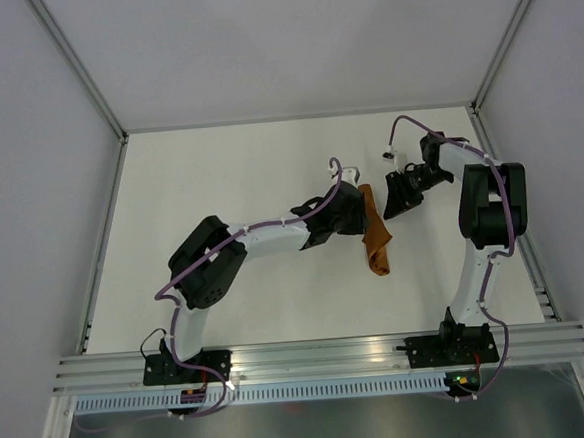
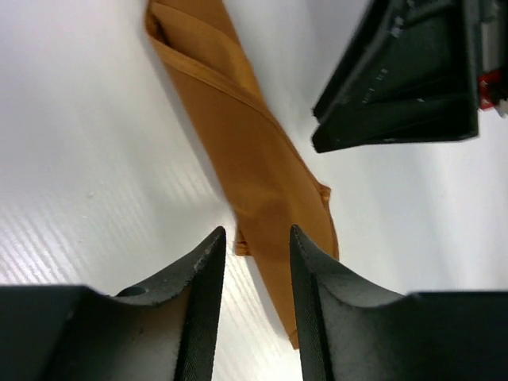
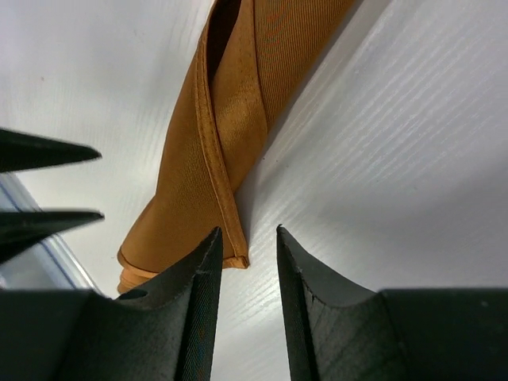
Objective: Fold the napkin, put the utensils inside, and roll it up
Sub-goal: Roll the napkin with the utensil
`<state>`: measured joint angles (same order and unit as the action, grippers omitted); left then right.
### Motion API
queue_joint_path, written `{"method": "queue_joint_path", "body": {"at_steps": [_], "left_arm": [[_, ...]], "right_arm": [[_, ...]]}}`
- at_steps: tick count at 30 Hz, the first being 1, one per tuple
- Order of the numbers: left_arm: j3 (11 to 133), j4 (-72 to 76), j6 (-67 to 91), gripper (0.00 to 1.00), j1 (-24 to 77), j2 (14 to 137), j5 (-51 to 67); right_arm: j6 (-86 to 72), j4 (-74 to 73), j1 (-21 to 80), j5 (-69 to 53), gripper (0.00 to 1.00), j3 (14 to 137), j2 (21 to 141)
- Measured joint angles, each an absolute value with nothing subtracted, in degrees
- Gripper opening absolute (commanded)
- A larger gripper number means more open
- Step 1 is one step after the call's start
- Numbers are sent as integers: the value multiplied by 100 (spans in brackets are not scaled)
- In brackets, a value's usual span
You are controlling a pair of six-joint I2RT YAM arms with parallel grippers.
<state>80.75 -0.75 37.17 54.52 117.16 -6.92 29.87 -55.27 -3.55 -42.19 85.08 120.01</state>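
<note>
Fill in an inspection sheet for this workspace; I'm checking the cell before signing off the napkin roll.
Surface: white table, no spills or marks seen.
Job's things: napkin lies on the table as a narrow folded roll between the two arms; utensils not visible in any view.
Clutter: nothing seen.
Grippers: left gripper open, nothing between its fingers, tips close to the napkin; right gripper open and empty, tips also close to the napkin.
Cables: purple cables run along both arms, clear of the napkin.
Surroundings: plain white walls; metal rail at the near edge carries both arm bases.
</note>
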Motion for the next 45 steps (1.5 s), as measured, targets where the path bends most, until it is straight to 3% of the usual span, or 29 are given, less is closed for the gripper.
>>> {"method": "queue_joint_path", "body": {"at_steps": [6,12,18,28,36,40,45], "left_arm": [[7074,67,4088,43,5183,11222,-1094],[6285,36,4327,47,4412,10189,-1315],[6278,132,4346,47,4132,9465,-1345],[6274,158,4346,47,4056,9360,-1236],[6274,189,4340,45,4021,9360,-790],[6272,307,4261,45,4062,9400,-379],[6386,427,3800,53,4689,9810,-314]], "right_arm": [[2716,-4954,-108,-3577,39,7765,11032],[2283,-4252,832,-2405,45,7575,10112],[1907,-3767,1909,-1070,45,7710,10322],[1708,-3577,2018,-64,50,7548,10523],[1638,-3524,2137,-132,53,7577,10475],[1627,-3756,1605,-668,54,8071,10591],[1632,-3885,856,-1420,54,8403,10661]]}}
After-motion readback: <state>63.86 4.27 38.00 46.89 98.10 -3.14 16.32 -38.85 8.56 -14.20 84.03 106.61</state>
